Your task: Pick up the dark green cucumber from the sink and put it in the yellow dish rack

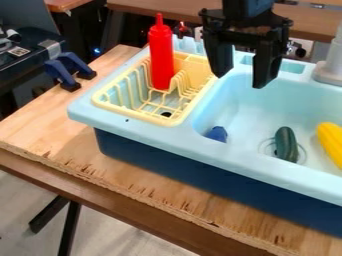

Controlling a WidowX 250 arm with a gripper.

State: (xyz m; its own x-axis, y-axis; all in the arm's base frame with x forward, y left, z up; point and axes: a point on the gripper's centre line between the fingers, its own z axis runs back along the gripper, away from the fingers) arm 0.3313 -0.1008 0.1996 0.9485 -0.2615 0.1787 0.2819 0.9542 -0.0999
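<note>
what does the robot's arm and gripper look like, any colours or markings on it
The gripper is matte black, with two thick, blocky fingers that narrow toward their tips, hung from a wide black crossbar. The part of the arm just above it is dark too, with a bluish tint. I can make out no markings or cables on either.

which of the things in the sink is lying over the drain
The dark green cucumber, between the blue piece and the yellow one; only it lies over the drain.

Camera high, beyond wooden tabletop's [47,127] near edge, facing slantwise down at toy sink [234,157], fairly close.
</note>
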